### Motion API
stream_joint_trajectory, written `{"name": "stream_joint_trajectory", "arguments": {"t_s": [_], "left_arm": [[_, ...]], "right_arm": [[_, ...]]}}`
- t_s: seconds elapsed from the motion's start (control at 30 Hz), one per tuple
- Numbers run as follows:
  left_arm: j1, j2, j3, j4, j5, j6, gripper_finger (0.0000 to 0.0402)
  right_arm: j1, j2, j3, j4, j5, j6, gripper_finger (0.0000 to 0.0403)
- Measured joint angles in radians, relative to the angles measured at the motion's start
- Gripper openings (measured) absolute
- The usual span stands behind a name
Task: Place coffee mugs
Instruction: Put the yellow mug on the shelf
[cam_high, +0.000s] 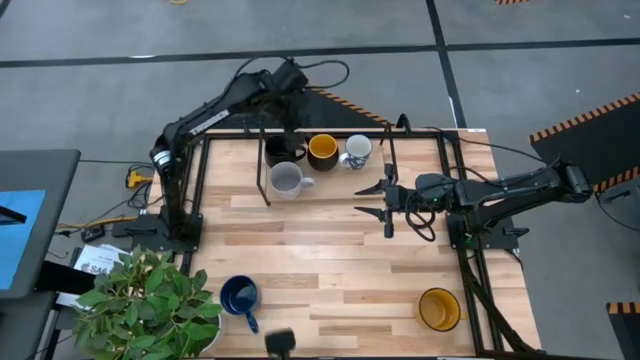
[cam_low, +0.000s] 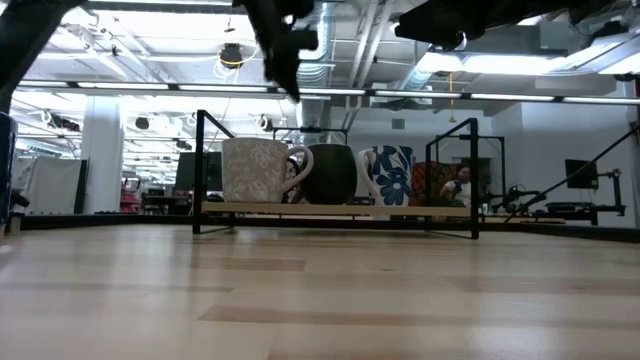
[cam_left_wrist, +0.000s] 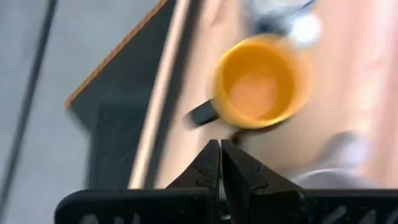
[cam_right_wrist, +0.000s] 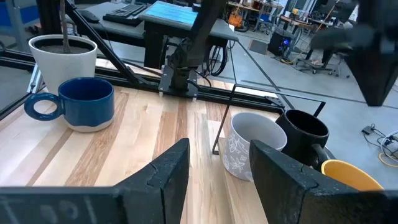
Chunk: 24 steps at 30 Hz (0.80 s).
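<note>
Four mugs stand at the table's far edge inside a black wire frame (cam_high: 265, 170): a black mug (cam_high: 283, 152), a yellow-orange mug (cam_high: 322, 150), a white blue-patterned mug (cam_high: 357, 150), and a grey mug (cam_high: 287, 180) just nearer. A dark blue mug (cam_high: 240, 295) stands near the near edge, and a second yellow-orange mug (cam_high: 438, 308) sits in the near right corner. My left gripper (cam_high: 291, 132) hangs shut above the black mug, with the yellow-orange mug (cam_left_wrist: 261, 81) ahead of it. My right gripper (cam_high: 368, 199) is open at mid-table, right of the grey mug (cam_right_wrist: 249, 149), touching nothing.
A potted plant (cam_high: 150, 300) in a white pot (cam_right_wrist: 62, 56) fills the near left corner beside the dark blue mug (cam_right_wrist: 81, 102). The frame's upright rods (cam_low: 200, 170) stand around the far mugs. Bare wood lies across the middle of the table (cam_high: 330, 260).
</note>
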<state>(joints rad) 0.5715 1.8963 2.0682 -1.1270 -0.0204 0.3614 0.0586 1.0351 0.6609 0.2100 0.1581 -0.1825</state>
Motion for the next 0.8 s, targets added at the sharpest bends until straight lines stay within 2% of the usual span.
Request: {"name": "stream_joint_trajectory", "arguments": {"t_s": [0.17, 0.3, 0.4, 0.57, 0.7, 0.8], "left_arm": [[-0.104, -0.121, -0.147, 0.19, 0.175, -0.02, 0.0], [-0.175, -0.257, -0.41, 0.434, 0.288, -0.052, 0.0], [-0.224, -0.396, -0.683, 0.686, 0.278, -0.095, 0.0], [-0.317, -0.601, -1.152, 1.253, 0.263, -0.156, 0.0], [-0.384, -0.689, -1.398, 1.615, 0.168, -0.199, 0.0], [-0.42, -0.733, -1.5, 1.724, 0.142, -0.202, 0.0]], "right_arm": [[0.0, 0.0, 0.0, -0.006, 0.0, 0.013, 0.0194], [0.0, 0.0, 0.0, -0.019, 0.0, 0.032, 0.0194], [0.001, 0.0, 0.0, -0.02, 0.0, 0.044, 0.0194], [0.0, 0.0, 0.0, -0.001, 0.0, 0.043, 0.0194], [0.0, 0.0, 0.0, 0.014, 0.0, 0.043, 0.0194], [0.0, 0.0, 0.0, 0.011, 0.0, 0.042, 0.0194]]}}
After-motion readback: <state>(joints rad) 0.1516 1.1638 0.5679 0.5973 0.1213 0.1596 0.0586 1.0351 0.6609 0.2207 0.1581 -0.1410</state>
